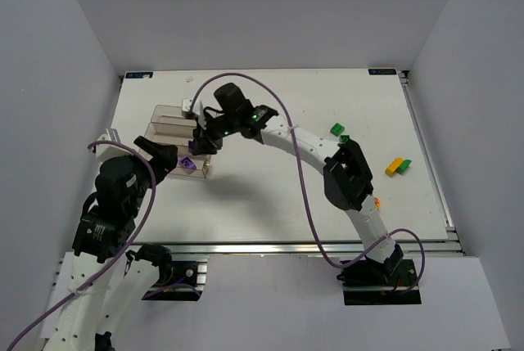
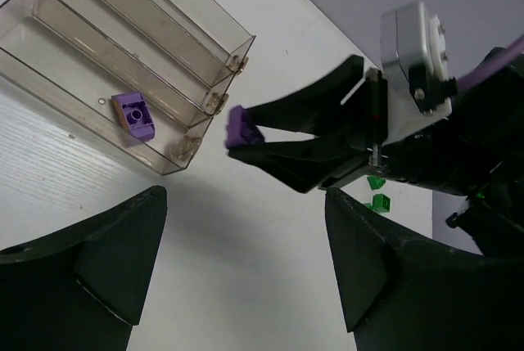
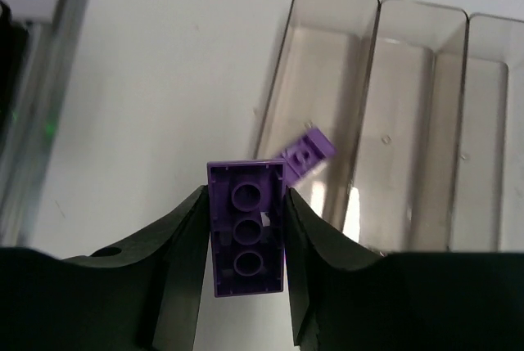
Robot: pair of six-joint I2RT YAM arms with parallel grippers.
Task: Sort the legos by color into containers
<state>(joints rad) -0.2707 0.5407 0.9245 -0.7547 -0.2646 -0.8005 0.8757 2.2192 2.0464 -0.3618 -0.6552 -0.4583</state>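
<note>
Top view: on the white table (image 1: 270, 204), a green lego (image 1: 336, 129) and a second green lego (image 1: 345, 139) lie at 2 o'clock from centre, a yellow lego (image 1: 395, 167) touching a third green lego (image 1: 405, 164) at 3 o'clock, and an orange speck (image 1: 376, 201) at 4 o'clock. Right wrist view: the black right gripper (image 3: 246, 194) carries a purple lego (image 3: 246, 240); another purple lego (image 3: 307, 155) shows at 1 o'clock of it, within the clear, grey-tinted containers (image 3: 417, 56).

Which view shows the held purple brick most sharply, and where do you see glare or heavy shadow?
Right wrist view: the purple brick in the right gripper is sharp, underside tubes clear; bright reflections streak the clear containers. Left wrist view: that brick is small and softer, and a grey shadow lies on the table beneath the right gripper. Top external view: even light, soft shadows.
</note>
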